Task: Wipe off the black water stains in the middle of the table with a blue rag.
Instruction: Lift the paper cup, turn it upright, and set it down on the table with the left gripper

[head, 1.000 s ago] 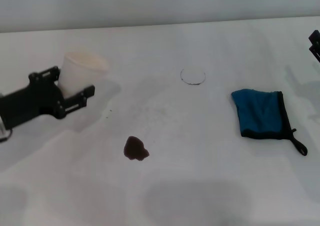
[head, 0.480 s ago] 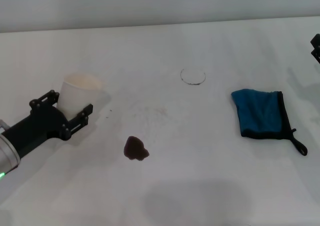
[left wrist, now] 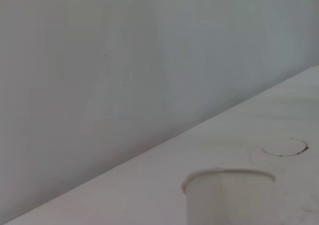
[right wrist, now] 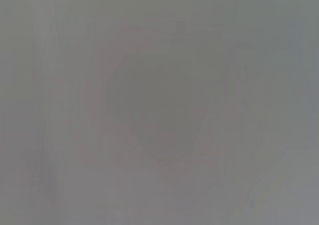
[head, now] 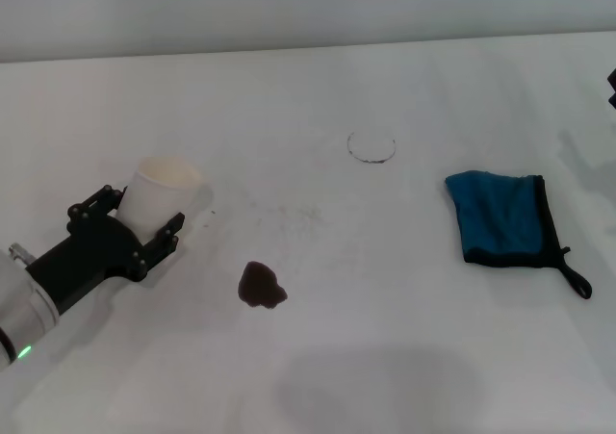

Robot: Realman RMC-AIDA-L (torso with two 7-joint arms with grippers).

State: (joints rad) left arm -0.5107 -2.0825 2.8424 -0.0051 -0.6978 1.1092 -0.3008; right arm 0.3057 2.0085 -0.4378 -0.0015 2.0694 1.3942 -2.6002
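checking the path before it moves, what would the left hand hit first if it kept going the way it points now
The left hand already has the cup between its fingers, pointing toward the far right. Beyond the cup, the line runs over bare table, roughly toward the back wall; depth is unclear.

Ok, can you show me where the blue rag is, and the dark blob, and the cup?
blue rag [head: 500, 217], head view, middle of the folded cloth.
dark blob [head: 260, 286], head view, centre of the stain.
cup [head: 157, 195], head view, its side wall below the rim.

cup [head: 159, 195] left, stain blob [head: 261, 286] middle, rag [head: 502, 217] right
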